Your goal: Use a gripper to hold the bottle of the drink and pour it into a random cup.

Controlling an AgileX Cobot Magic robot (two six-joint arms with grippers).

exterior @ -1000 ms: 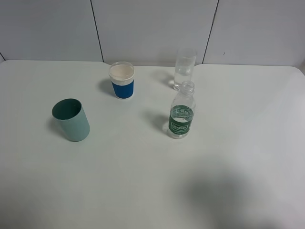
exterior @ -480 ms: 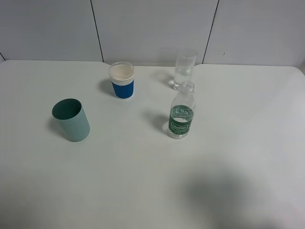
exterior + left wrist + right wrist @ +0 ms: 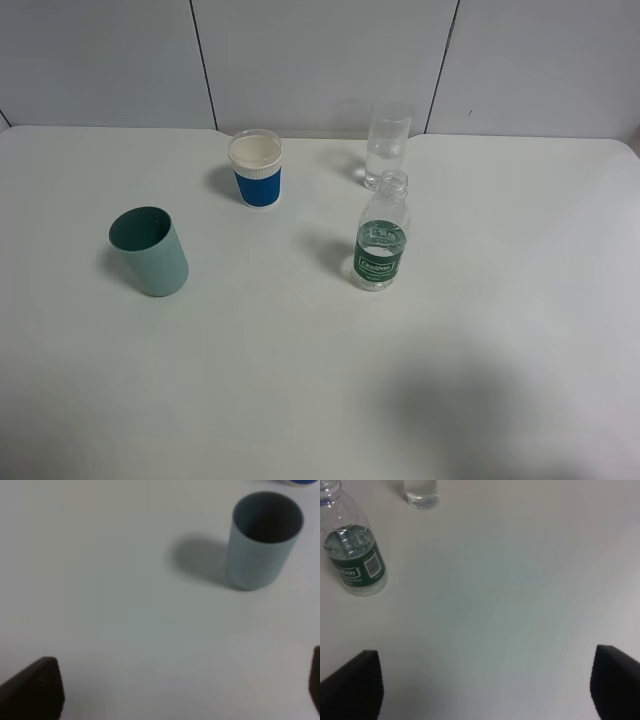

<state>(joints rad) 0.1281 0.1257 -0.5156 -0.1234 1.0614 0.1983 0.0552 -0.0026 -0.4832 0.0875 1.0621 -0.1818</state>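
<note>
The right gripper (image 3: 485, 690) is hanging wide open, gripping nothing. The bottle of the drink (image 3: 381, 232) is standing uncapped just before the cup (image 3: 387, 144).

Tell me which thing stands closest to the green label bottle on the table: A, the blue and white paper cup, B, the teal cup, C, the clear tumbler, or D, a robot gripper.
C: in the exterior high view the clear tumbler stands just behind the bottle, while the blue and white paper cup and teal cup sit farther off.
</note>
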